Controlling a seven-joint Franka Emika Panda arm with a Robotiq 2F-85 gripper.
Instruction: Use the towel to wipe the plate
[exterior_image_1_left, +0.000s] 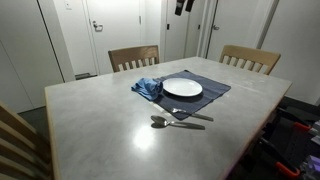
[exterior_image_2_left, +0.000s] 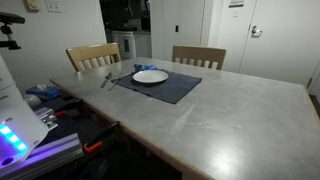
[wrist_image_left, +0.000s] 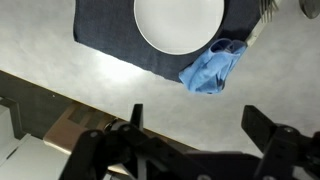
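A white plate (exterior_image_1_left: 182, 88) lies on a dark blue placemat (exterior_image_1_left: 212, 97) at the far side of the grey table. A crumpled blue towel (exterior_image_1_left: 147, 88) lies on the mat's edge, touching the plate's side. Both also show in the other exterior view, the plate (exterior_image_2_left: 150, 76) and the towel (exterior_image_2_left: 139, 68), and in the wrist view, the plate (wrist_image_left: 180, 22) and the towel (wrist_image_left: 213, 65). My gripper (wrist_image_left: 196, 112) is open and empty, high above the table, clear of the towel. Only its tip shows at the top of an exterior view (exterior_image_1_left: 183, 5).
A spoon (exterior_image_1_left: 160, 122) lies on the bare table (exterior_image_1_left: 100, 130) in front of the mat, and a fork lies across the mat's edge. Two wooden chairs (exterior_image_1_left: 134, 57) (exterior_image_1_left: 250, 58) stand behind the table. Clutter and equipment (exterior_image_2_left: 40, 110) sit beside the table's edge.
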